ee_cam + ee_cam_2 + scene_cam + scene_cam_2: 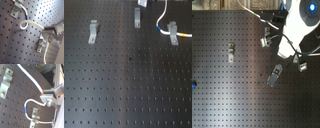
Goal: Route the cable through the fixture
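Note:
The white cable (pixel 160 24) drops from the top edge of the first exterior view. It runs through the right-hand clip (pixel 172 33), with its blue band just before it and its yellow band just past it. In both wrist views the cable (pixel 31 79) leads into my gripper (pixel 46 96). It then loops back past the blue band (pixel 25 110) to a clip (pixel 34 115). The gripper (pixel 46 31) looks shut on the cable above the board. In the second exterior view the gripper (pixel 275 74) hangs between the middle clip (pixel 265 39) and the right clip (pixel 302 63).
A black perforated board (pixel 124 85) carries three metal clips. The left clip (pixel 93 31) and the middle clip (pixel 138 18) hold no cable. The white arm (pixel 294 27) and dark hoses cover the upper right of the second exterior view.

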